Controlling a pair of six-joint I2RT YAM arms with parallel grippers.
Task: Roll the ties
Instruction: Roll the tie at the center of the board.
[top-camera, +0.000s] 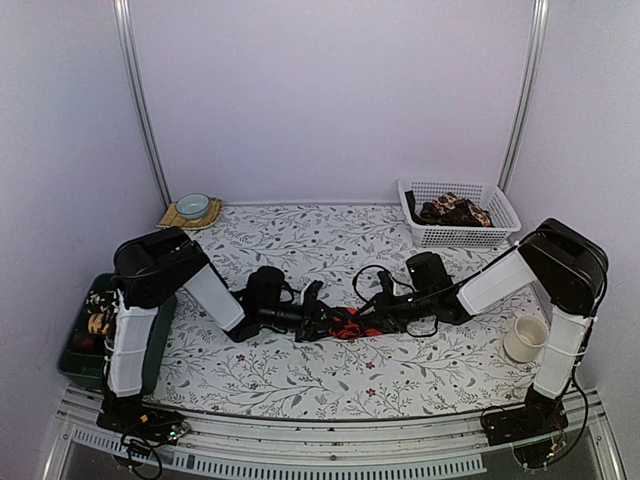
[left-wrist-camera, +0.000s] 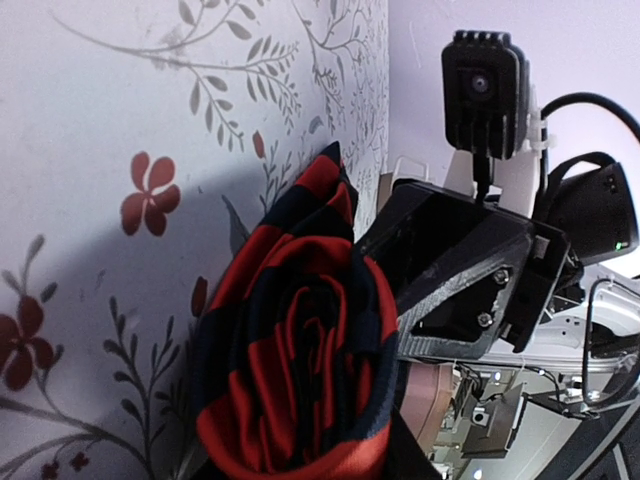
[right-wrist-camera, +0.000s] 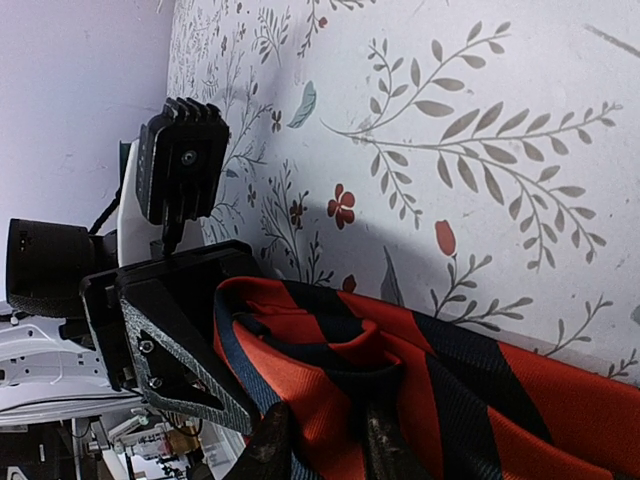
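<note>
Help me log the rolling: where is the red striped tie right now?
Top view: the red striped tie sits mid-table on the floral cloth, between the left gripper and the right gripper.

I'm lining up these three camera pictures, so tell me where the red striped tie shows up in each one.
Top camera: the red striped tie is a small red patch just below the picture's middle.
Left wrist: the tie fills the lower middle, rolled into a coil seen end-on.
Right wrist: the tie spreads along the bottom to the right edge.
Shared landmark: the leaf-printed tablecloth behind it in all three.
</note>
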